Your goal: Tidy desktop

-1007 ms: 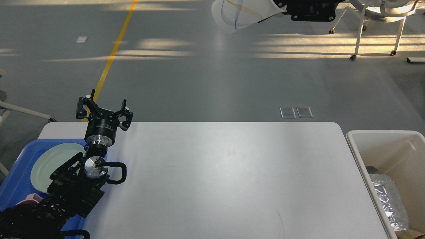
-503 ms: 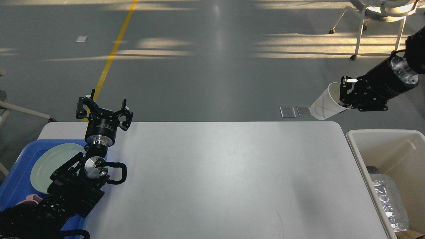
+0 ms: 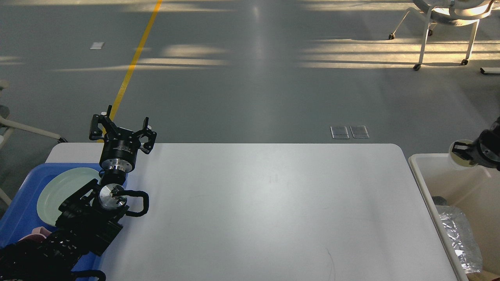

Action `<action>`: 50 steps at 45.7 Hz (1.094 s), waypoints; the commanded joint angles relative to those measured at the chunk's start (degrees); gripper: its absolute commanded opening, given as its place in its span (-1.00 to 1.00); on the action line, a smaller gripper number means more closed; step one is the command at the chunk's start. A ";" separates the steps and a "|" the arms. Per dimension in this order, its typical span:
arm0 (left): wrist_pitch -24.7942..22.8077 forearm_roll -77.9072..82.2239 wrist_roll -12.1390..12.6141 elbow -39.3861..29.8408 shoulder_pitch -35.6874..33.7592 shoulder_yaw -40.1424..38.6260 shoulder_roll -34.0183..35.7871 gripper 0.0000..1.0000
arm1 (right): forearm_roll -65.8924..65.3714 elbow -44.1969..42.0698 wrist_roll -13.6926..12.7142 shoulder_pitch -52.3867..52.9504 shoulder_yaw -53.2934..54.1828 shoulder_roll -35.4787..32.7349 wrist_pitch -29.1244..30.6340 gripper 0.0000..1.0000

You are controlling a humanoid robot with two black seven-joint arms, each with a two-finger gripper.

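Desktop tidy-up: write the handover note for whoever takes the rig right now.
Left claw: open, empty, raised over the desktop's far-left corner beside the blue tray.
Right claw: at the right edge over the off-white bin, shut on a paper cup.
Done: nothing loose shows on the desktop; the green plate sits in the tray, crumpled foil in the bin.
Left: release the cup into the bin, then retract both arms.

White desktop (image 3: pixel 250 207) seen from my head camera.
Smooth, rectangular with rounded corners, it lies flat, filling my lower view from nine to three o'clock.
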 commanded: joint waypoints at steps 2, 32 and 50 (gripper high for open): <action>0.00 0.00 0.00 0.00 0.00 0.00 0.00 1.00 | 0.04 -0.15 0.02 -5.14 -3.98 0.54 -11.34 -0.54; 0.00 0.00 0.00 0.00 0.00 0.00 0.00 1.00 | 0.66 6.17 0.02 -2.26 -0.56 0.72 -14.16 0.83; 0.00 0.00 0.00 0.00 0.00 -0.09 0.00 1.00 | 8.12 33.77 -0.07 33.16 -0.12 -1.39 -1.08 0.98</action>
